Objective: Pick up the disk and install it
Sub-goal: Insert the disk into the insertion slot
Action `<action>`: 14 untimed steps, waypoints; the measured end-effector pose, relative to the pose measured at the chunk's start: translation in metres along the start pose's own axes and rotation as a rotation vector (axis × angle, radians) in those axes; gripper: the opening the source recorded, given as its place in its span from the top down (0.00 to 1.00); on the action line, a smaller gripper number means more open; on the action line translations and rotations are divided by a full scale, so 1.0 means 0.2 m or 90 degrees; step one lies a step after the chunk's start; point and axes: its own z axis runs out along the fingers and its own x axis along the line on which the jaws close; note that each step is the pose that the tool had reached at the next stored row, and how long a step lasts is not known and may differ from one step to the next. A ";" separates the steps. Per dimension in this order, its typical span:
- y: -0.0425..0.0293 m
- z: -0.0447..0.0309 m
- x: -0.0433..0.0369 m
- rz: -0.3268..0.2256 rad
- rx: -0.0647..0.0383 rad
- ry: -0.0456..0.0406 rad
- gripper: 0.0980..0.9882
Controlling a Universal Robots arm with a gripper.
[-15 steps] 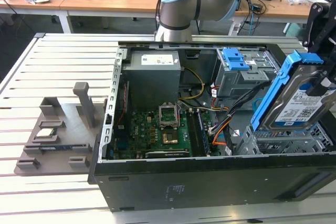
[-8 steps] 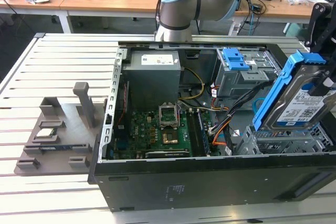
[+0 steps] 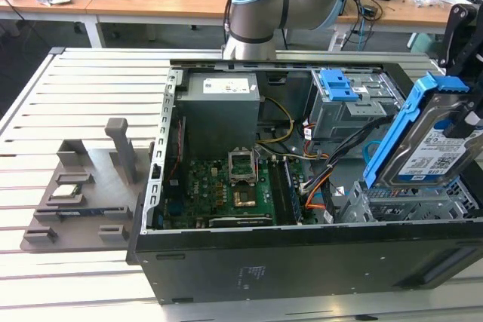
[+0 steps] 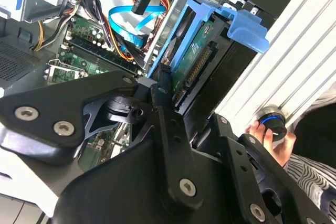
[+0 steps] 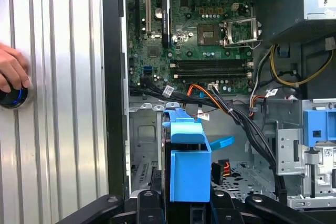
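Open computer case (image 3: 264,269) lies on slatted bench (image 3: 75,88). End effector (image 4: 190,99) clamped on disk (image 3: 432,152), gripping one end. Disk tilted on edge, blue rails showing, lower end at metal drive cage (image 3: 411,203) in case corner; contact unclear. Circuit board (image 3: 226,186) exposed on case floor. Person's hand (image 5: 10,72) rests on round knob (image 5: 13,99) on bench beside case.

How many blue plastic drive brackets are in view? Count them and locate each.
2. One bracket clips around the disk held by the gripper; the second bracket sits on the drive cage deeper inside the case. Others may be hidden.
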 end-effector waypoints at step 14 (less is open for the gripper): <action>-0.001 0.175 0.001 0.000 0.000 -0.0001 0.71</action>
